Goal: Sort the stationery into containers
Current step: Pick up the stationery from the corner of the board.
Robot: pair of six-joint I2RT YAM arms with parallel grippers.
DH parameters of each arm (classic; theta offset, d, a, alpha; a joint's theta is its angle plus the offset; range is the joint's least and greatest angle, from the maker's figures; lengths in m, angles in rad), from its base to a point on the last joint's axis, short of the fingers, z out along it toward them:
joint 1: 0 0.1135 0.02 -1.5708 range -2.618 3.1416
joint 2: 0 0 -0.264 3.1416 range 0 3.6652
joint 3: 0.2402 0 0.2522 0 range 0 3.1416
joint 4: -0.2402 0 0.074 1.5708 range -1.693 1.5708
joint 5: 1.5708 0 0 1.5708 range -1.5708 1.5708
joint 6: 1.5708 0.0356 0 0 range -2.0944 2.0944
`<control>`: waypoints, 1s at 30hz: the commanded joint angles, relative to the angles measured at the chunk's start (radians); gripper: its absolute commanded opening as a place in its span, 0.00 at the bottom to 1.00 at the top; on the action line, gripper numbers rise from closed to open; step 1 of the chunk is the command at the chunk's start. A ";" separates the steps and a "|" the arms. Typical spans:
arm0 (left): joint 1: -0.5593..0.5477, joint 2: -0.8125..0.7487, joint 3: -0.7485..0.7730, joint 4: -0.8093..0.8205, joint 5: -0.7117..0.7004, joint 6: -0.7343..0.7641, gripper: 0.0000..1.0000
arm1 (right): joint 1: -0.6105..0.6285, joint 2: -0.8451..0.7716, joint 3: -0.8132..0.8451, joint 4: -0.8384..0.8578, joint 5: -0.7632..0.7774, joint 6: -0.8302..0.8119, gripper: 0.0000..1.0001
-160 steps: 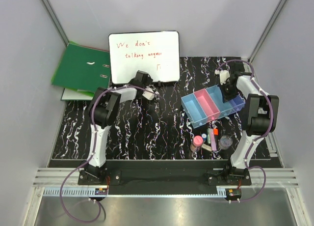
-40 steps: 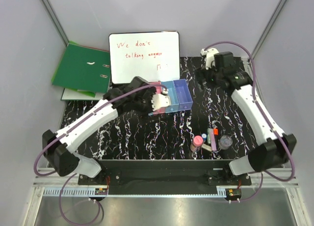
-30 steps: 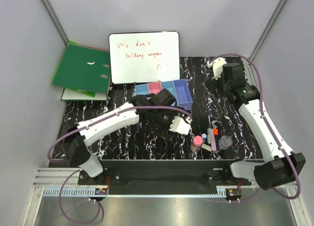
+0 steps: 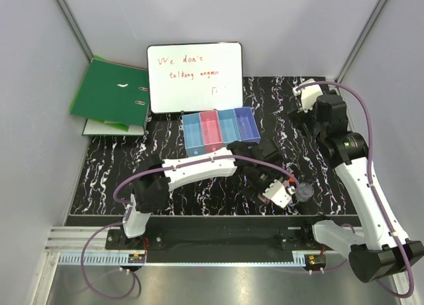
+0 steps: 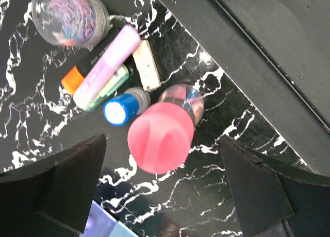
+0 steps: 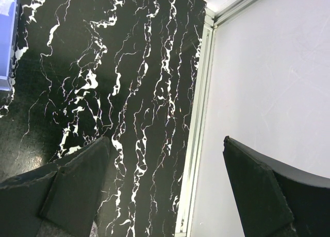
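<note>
The stationery lies in a cluster at the table's near right. In the left wrist view I see a pink-capped cylinder (image 5: 161,135) standing upright, a blue-capped small tube (image 5: 121,109), a pale pink bar (image 5: 105,66) lying on a green stick (image 5: 112,85), an orange-tipped black marker (image 5: 76,78), a white eraser (image 5: 146,71) and a clear round pot (image 5: 69,16) of clips. My left gripper (image 5: 162,196) (image 4: 270,189) hangs open above the pink cap, touching nothing. The containers (image 4: 218,131), a row of blue, pink, blue and purple bins, stand mid-table. My right gripper (image 6: 165,190) (image 4: 303,121) is open and empty at the far right.
A whiteboard (image 4: 194,76) with red writing leans at the back. A green ring binder (image 4: 109,94) lies at the back left. The metal rail (image 6: 198,123) and side wall (image 6: 268,92) run close beside my right gripper. The table's near edge (image 5: 258,77) lies just past the cluster.
My left arm has swung right and nearer, from mid-table to above the stationery cluster, leaving the containers standing uncovered. The right gripper has drifted slightly right and nearer.
</note>
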 commanded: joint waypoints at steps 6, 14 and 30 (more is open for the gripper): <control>-0.026 0.069 0.099 0.025 0.045 0.048 0.97 | -0.005 -0.034 0.012 0.035 0.011 0.056 0.98; -0.031 0.081 0.084 0.026 0.026 0.057 0.78 | -0.007 -0.076 -0.044 0.035 0.009 0.067 0.97; -0.031 0.069 0.035 0.025 -0.029 0.102 0.69 | -0.007 -0.061 -0.005 0.035 -0.005 0.085 0.97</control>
